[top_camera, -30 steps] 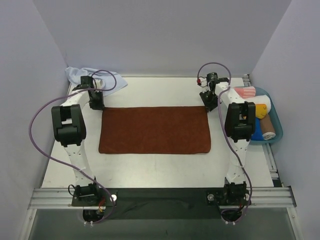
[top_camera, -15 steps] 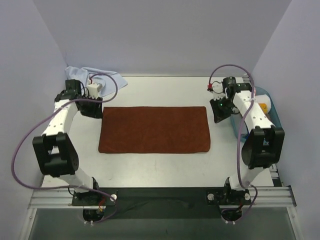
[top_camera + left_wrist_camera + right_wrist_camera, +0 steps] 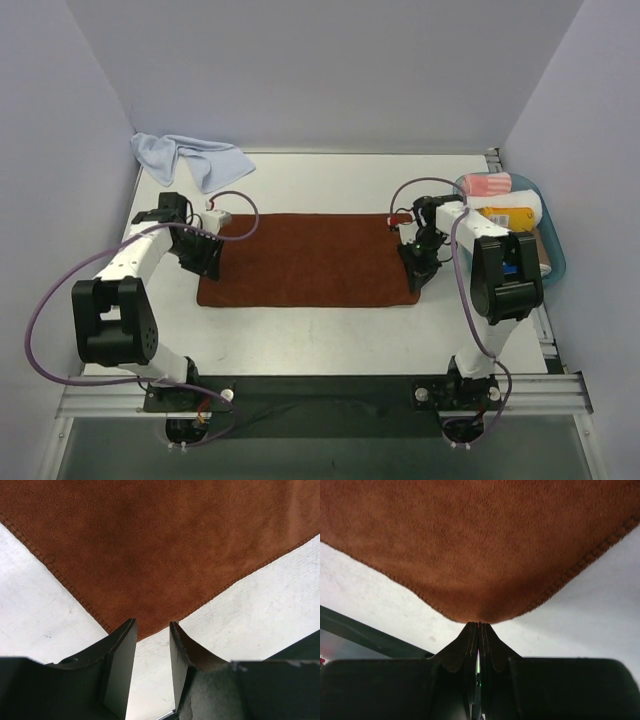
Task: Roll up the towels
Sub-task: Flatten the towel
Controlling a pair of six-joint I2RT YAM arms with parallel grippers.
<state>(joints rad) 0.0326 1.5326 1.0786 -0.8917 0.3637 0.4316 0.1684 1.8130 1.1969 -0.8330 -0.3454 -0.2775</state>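
Left gripper: fingers parted, nothing clenched. Tip of the rust-brown towel corner points into the gap; I can't tell if the pads touch it.

Right gripper: fingers pressed together, tips right at the towel's other corner. Can't tell if any cloth is pinched.

In the top view I see the brown towel spread flat mid-frame on the white table. The left gripper is at its lower-left corner, the right one at its lower-right corner.

Light-blue towel lies crumpled in the upper left of the table, close to the left arm.

Teal tray sits at the right edge and holds a pink-striped cloth and a yellow cloth, both rolled.
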